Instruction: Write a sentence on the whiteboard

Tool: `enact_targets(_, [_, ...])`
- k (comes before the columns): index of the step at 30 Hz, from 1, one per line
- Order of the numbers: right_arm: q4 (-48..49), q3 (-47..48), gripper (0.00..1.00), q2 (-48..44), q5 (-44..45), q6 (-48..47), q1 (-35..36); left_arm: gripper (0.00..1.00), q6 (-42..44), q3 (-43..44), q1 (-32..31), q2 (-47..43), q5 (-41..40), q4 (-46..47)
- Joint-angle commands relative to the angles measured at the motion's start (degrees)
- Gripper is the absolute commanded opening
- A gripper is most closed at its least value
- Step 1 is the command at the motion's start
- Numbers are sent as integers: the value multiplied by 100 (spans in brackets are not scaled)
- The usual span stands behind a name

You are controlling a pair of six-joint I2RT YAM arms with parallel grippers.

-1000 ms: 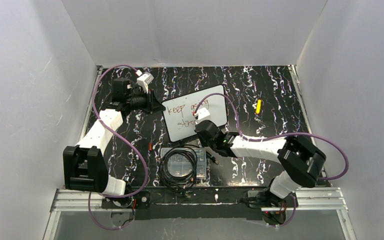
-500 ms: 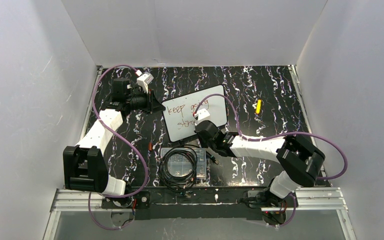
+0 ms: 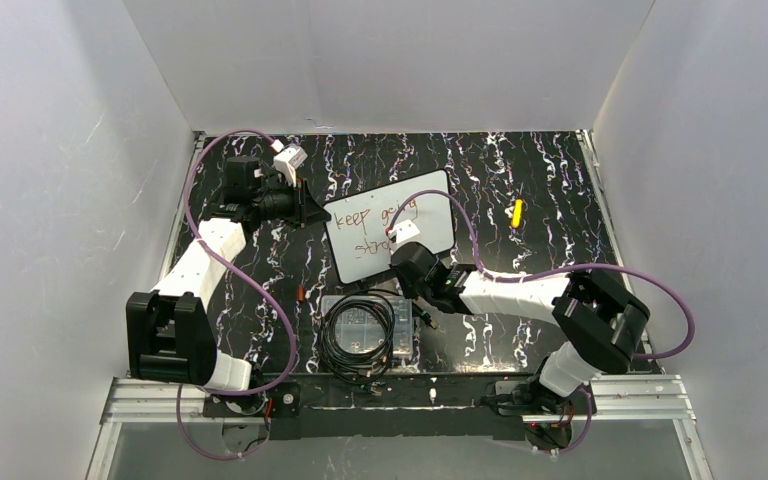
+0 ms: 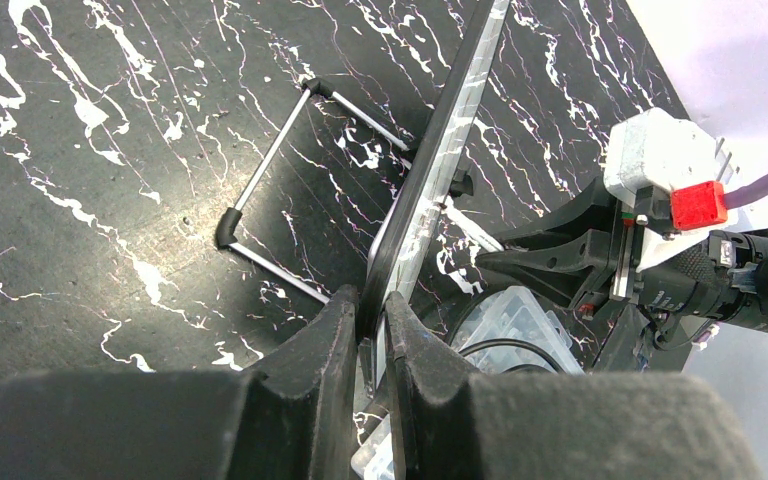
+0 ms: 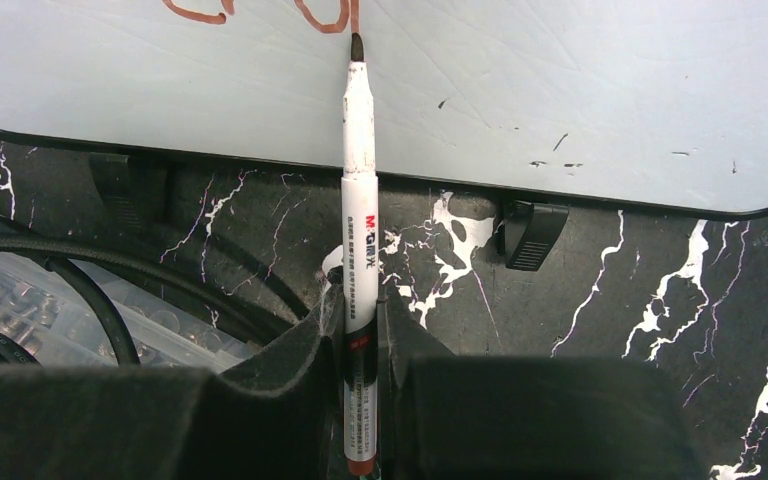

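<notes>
Black marble-patterned tabletop veined with white fills the floor of a booth with plain white walls. At its centre stands the small rectangular whiteboard with a thin black rim and rounded corners, leaning back on a thin wire stand, with a small black foot under its lower edge. The sentence, in thin reddish-brown handwriting, reads "keep going" on the upper line, with the start of a word below it. The left gripper has its black fingers pinched tight on the board's left edge. The right gripper is clamped around a slim white marker with a dark tip, which touches the board at the foot of a brown stroke on the lower line. Just in front of the board lies a clear plastic box with a coiled black cable on it. A small yellow object sits to the board's right, well apart from it.
</notes>
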Motion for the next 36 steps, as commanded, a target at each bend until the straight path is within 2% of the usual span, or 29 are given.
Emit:
enact_targets(1, [129, 111, 1, -10, 70, 25, -28, 0, 7, 225, 64, -173, 52, 77])
enact_targets(23, [12, 480, 1, 145, 478, -29, -132, 0, 10, 223, 73, -195, 52, 78])
enact_targets(36, [-184, 277, 1, 148, 195, 73, -160, 0, -3, 217, 71, -195, 52, 84])
